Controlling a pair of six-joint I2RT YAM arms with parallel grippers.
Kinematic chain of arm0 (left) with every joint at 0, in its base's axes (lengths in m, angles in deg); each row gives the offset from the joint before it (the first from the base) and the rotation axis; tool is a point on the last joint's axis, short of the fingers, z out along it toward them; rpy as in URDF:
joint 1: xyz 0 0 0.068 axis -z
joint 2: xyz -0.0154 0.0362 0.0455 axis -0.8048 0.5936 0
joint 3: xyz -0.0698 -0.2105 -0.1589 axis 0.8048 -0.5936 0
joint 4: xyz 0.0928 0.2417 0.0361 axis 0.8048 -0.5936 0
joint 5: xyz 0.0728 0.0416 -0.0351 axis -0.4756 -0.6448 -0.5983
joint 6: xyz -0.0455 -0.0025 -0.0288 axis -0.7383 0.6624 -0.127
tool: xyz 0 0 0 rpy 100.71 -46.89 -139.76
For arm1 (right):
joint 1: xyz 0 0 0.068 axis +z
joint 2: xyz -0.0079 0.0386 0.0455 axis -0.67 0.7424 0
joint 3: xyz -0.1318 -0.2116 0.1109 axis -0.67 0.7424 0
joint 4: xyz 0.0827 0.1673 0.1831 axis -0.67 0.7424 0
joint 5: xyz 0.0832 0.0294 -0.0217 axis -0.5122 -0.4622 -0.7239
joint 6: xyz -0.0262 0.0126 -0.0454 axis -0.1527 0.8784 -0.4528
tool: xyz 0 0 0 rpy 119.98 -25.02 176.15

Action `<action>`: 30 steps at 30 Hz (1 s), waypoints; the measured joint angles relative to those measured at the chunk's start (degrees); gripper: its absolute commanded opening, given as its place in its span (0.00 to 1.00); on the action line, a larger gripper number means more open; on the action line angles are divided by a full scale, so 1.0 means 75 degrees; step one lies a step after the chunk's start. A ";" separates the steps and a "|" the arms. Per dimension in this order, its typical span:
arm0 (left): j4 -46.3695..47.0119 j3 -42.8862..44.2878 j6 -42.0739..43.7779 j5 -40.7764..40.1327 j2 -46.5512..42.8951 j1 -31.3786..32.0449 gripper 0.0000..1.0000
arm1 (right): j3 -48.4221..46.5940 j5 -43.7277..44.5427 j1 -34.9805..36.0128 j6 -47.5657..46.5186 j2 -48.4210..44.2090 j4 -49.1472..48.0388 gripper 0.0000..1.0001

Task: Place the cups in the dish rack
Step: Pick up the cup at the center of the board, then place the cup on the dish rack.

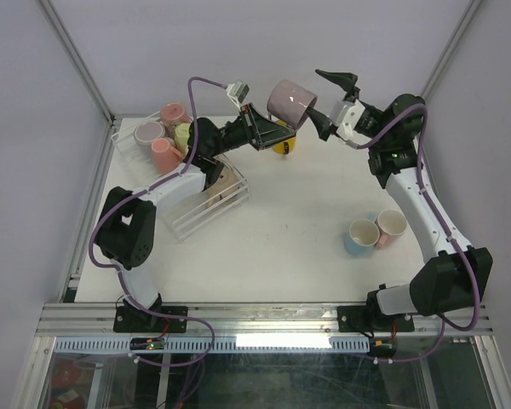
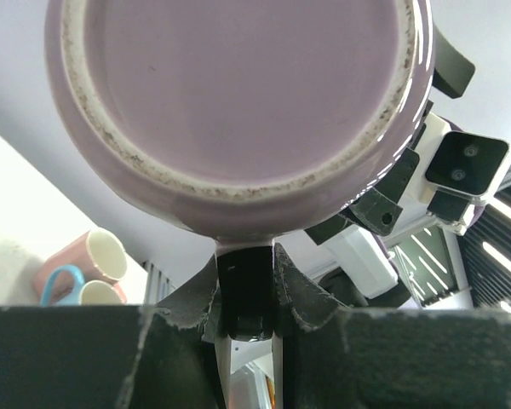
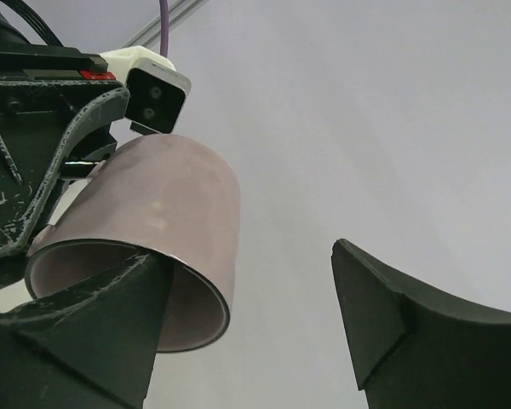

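White tabletop (image 1: 281, 256) is bounded on the left, back and right by pale grey walls (image 1: 34, 128). Along its near edge it is bounded by a metal rail (image 1: 264, 317), to which both arm bases are bolted. The widest open stretch is found across the middle and near left, between the dish rack (image 1: 192, 223) and two mugs on the right. The dish rack, of white wire, is set at an angle in the far-left part, with one end close to the left wall.

The left arm is stretched over the rack. The left end effector (image 2: 245, 277) is closed on the handle of a mauve mug (image 1: 288, 100). This mug is held in the air above the far middle of the tabletop, tipped on its side with its mouth turned towards the right arm. The right end effector (image 3: 251, 251) is spread wide and nothing is gripped by it. One finger (image 3: 94, 324) is seen across the mug's rim and the other well apart; whether the rim is touched cannot be told.

At the rack's far end four mugs are stood mouth up, close together: a pink mug (image 1: 172, 113), a grey-lilac mug (image 1: 147, 134), a salmon mug (image 1: 163, 153) and a pale yellow mug (image 1: 184, 135). A yellow mug (image 1: 283, 147) is partly hidden below the left end effector. On the right of the tabletop a light blue mug (image 1: 360, 237) and a pink mug (image 1: 391, 226) are set side by side, touching.
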 measured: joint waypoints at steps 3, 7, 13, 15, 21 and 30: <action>0.0003 -0.0490 0.0201 -0.0154 -0.0233 -0.0160 0.00 | 0.0149 0.0035 0.0009 0.0017 -0.0015 -0.0006 0.82; -0.0125 -0.1043 0.0455 -0.0350 -0.0621 -0.0533 0.00 | 0.0309 0.0096 0.0009 0.0026 -0.0096 -0.0003 0.84; -0.1478 -0.1565 0.1338 -0.0699 -0.1705 -0.1128 0.00 | 0.0478 0.0216 0.0009 0.0178 -0.0323 0.0003 0.87; -0.2171 -0.1591 0.1757 -0.0833 -0.2127 -0.1262 0.00 | 0.0525 0.0271 0.0009 0.0286 -0.0396 0.0032 0.89; -0.4669 -0.1606 0.3238 -0.1690 -0.3605 -0.1559 0.00 | 0.0533 0.0557 0.0006 0.0737 -0.0487 0.0708 0.91; -0.8594 -0.1040 0.5199 -0.3710 -0.4430 -0.1652 0.00 | 0.0522 0.0612 -0.0312 0.1434 -0.0393 0.2620 0.92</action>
